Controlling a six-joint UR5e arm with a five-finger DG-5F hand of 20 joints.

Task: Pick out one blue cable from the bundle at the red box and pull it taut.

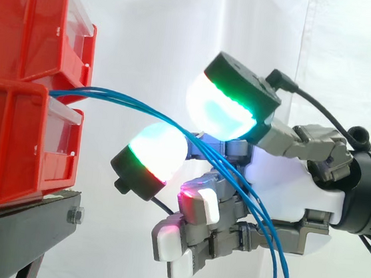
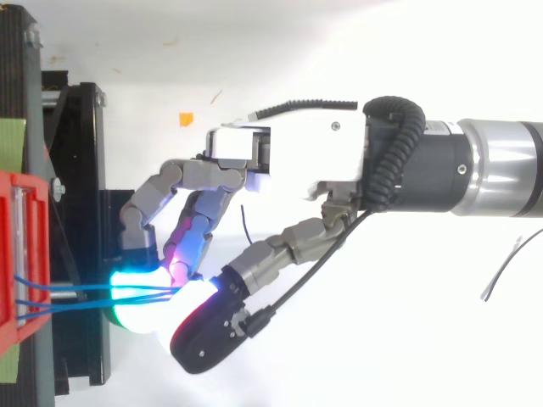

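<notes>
Between the hand's (image 1: 287,184) upper pad (image 1: 218,112) and lower pad (image 1: 157,150) run the blue cables (image 1: 123,98). These two big glowing pads sit close together, one over the cables and one under them. The fingers are bent, so the hand is closed on the cables.

From the top, three cables (image 2: 76,294) can be counted where they come out past the fingertips. In the side view they run so near each other that they are hard to count. It is too hard to see if all three are squeezed or just one, for the glow hides that spot from the top.

Out past the fingertips stand two red bins (image 1: 25,20), one on top of the other, on one black stand (image 1: 21,224). The cables come out from between the bins. After the pads they hang down across the palm, and the bottom edge cuts them off. The left edge cuts off the bins, and the right edge cuts off the arm.
</notes>
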